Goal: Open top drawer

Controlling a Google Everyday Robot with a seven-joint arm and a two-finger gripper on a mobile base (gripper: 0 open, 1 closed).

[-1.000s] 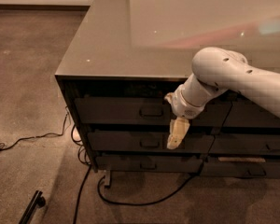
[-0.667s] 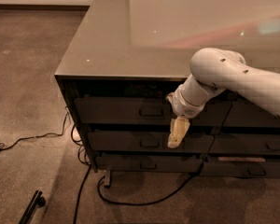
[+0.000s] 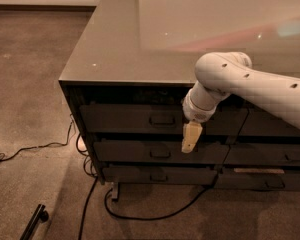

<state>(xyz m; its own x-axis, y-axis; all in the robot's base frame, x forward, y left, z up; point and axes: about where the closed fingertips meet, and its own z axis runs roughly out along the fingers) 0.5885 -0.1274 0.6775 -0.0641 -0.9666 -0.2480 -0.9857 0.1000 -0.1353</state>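
The top drawer is the uppermost dark grey-brown front under the glossy counter. It looks closed, and its small loop handle is at its centre. My gripper hangs pointing down from the white arm, which reaches in from the right. It sits in front of the drawer fronts, just right of and slightly below the top drawer's handle, level with the gap above the middle drawer. It is not touching the handle.
Two slimmer drawers, the middle and the bottom, lie below the top one, and more drawers are to the right. Black cables trail on the carpet in front and to the left. A dark bar lies at bottom left.
The gripper has come down slightly in front of the drawers. The drawers have not moved.
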